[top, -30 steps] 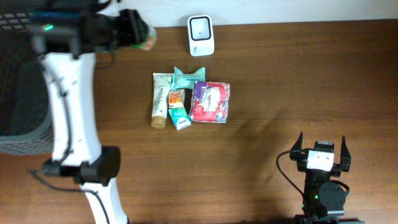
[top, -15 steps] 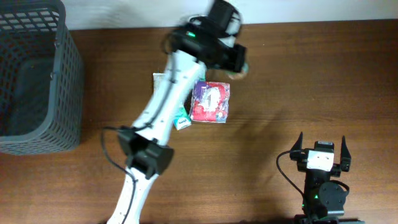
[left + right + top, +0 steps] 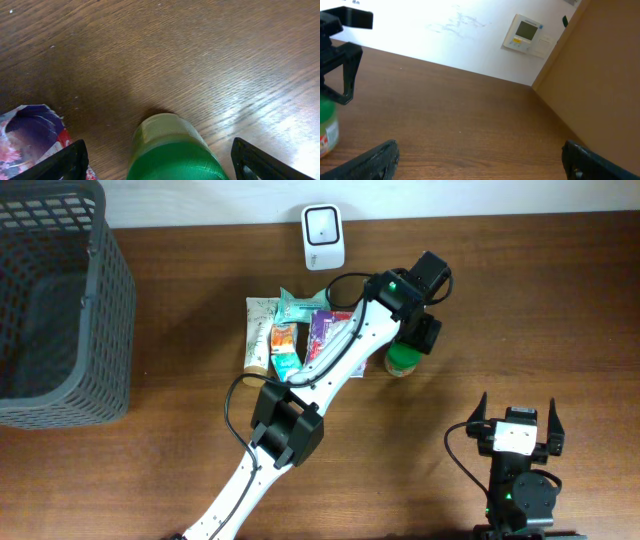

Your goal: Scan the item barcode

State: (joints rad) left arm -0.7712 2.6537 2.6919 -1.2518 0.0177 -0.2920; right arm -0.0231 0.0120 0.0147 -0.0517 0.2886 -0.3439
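Two arms were in view. The left fingers (image 3: 60, 162) stood wide apart, one on each side of the green-capped container (image 3: 402, 361). The left wrist view showed bare wood between the container and each finger, so they gripped nothing. The container stood upright on the surface (image 3: 520, 290), directly between and below those fingers, its cap toward the wrist camera. Its label was too small to read.

A purple-and-red packet (image 3: 27, 132) lay near the container but apart from it, on the side of the finger seen at the left edge of the wrist view. In the overhead view this packet belonged to a small cluster partly hidden under the left arm. The cluster included a cream tube (image 3: 258, 340), a teal packet (image 3: 298, 304) and two smaller items too small to identify.

The white scanner (image 3: 323, 237) sat at the far edge of the surface, well beyond the left fingers and past the cluster. A dark mesh basket (image 3: 60, 300) stood well apart from them at the far corner.

The right fingers (image 3: 478, 420) were spread fully and empty at the near edge of the surface, well apart from the container. The right wrist view caught the container at its left border, ahead of those fingers.
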